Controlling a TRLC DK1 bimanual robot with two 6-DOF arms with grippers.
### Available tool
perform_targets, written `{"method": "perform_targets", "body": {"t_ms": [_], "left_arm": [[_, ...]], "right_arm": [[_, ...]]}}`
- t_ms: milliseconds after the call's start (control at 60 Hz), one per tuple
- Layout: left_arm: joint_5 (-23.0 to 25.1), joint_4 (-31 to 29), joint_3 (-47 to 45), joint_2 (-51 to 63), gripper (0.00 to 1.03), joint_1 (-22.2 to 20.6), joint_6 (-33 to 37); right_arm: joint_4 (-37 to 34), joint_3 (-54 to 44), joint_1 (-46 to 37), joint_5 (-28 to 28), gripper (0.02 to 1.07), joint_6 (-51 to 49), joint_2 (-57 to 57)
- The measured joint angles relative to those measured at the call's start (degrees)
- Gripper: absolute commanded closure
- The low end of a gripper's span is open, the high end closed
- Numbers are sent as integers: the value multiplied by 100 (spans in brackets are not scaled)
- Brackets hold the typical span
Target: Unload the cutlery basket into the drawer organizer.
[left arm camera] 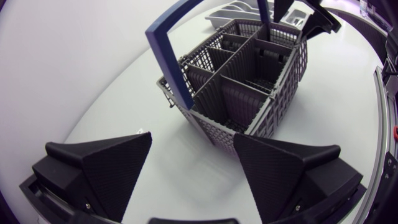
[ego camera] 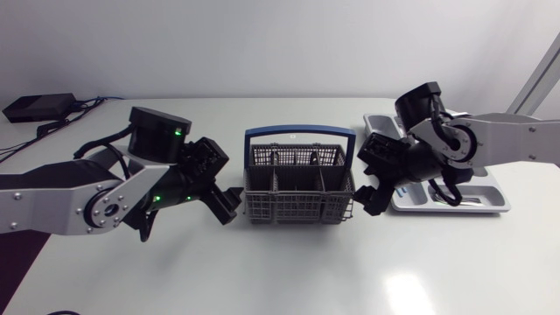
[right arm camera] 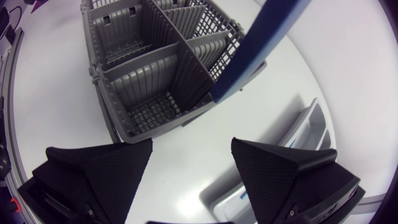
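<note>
1. drawer organizer [ego camera: 492, 203]: the part toward the basket is hidden behind the right arm [ego camera: 503, 140]. The dark items [ego camera: 464, 200] lying in it are too small to identify. It is cut off by the edge in the right wrist view.
2. cutlery basket [ego camera: 297, 194]: its far end and blue handle [right arm camera: 273, 43] are cut off in the right wrist view.
3. left arm [ego camera: 52, 197]: its rear links are cut off in the head view.

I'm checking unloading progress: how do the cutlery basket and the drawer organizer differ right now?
The cutlery basket is tall dark-grey mesh with a blue handle; the drawer organizer is a low pale tray without one. The basket's visible compartments look empty; the organizer holds cutlery. The basket stands unobstructed mid-table; the right arm partly hides the organizer. Both have compartments.
</note>
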Motion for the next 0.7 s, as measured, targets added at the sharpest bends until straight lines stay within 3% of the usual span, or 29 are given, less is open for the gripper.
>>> {"method": "perform_targets", "body": {"t_ms": [333, 700], "left_arm": [[704, 127, -107, 0, 10, 1019, 389], [966, 83, -256, -7, 10, 1099, 494]], "right_arm": [[284, 168, 638, 295, 14, 546, 566], [590, 723, 651, 501, 13, 846, 1078]]}}
